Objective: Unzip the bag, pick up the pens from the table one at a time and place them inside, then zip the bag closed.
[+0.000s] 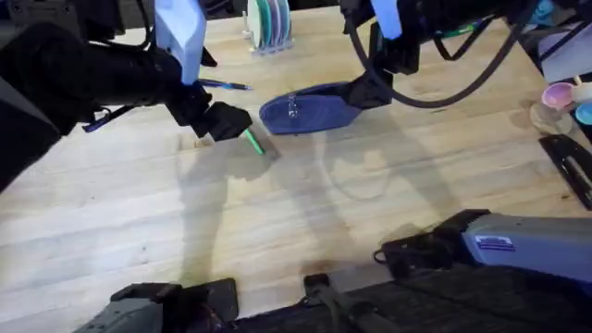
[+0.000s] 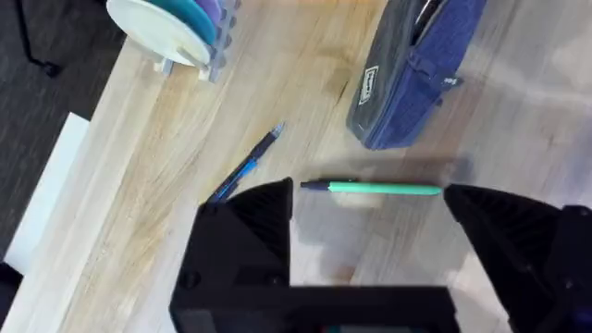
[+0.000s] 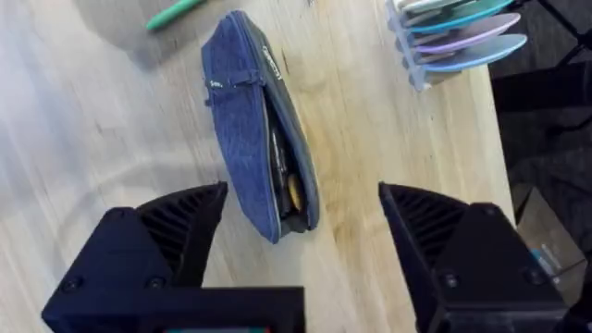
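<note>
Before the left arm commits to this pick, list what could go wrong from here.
1. The left gripper is open over the green pen, which lies flat on the table; thin and round, it may roll or slip out as the fingers close.
2. The bag shows a narrow opening along its zipper; the pen's tip could catch on the edge.
3. The blue pen lies close by and could get knocked.

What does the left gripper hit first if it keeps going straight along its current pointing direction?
Most likely the green pen: in the left wrist view it lies crosswise between the open fingers of the left gripper, flat on the table. Height above the pen is unclear. The bag lies farther on.
</note>
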You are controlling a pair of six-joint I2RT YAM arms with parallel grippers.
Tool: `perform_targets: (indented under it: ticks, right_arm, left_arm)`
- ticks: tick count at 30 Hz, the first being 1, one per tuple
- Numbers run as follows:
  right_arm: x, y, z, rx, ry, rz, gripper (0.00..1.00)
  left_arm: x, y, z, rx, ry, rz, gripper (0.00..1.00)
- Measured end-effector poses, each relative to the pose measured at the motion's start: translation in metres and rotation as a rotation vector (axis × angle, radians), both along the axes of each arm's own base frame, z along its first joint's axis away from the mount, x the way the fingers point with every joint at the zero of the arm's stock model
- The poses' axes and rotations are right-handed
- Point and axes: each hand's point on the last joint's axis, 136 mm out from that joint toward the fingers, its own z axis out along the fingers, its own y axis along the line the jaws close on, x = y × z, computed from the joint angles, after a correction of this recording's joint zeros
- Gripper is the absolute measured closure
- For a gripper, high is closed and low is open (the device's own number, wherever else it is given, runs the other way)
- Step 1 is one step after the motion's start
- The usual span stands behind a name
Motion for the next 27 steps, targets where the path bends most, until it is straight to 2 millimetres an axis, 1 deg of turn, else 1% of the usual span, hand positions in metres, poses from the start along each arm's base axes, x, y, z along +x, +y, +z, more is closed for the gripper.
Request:
perform_targets:
  ticks: [15, 16, 19, 22, 24, 27]
  right_arm:
    - [0.0012, 0.0003, 0.0008, -0.011, -0.017, 0.021, 0.008]
    - [0.0013, 0.0002, 0.0009, -0.014, -0.019, 0.025, 0.086]
    - [0.0013, -0.0001, 0.0007, -0.016, -0.020, 0.025, 0.531]
    - [0.0014, -0.0002, 0.0007, -0.015, -0.019, 0.023, 0.927]
    - [0.0014, -0.0002, 0.0008, -0.016, -0.020, 0.024, 0.965]
    - [0.0014, -0.0002, 0.0007, -0.016, -0.020, 0.024, 0.969]
  left_arm:
    - [0.0000, 0.0000, -0.0001, 0.000, 0.000, 0.000, 0.008]
    - [0.0001, 0.0000, -0.0001, 0.000, 0.000, 0.000, 0.008]
    - [0.0000, 0.0001, 0.0000, 0.000, 0.000, 0.000, 0.008]
    - [0.0000, 0.0000, 0.0000, 0.000, 0.000, 0.000, 0.008]
    - [0.0000, 0.0000, 0.0000, 0.000, 0.000, 0.000, 0.008]
    - [0.0001, 0.0000, 0.0000, 0.000, 0.000, 0.000, 0.008]
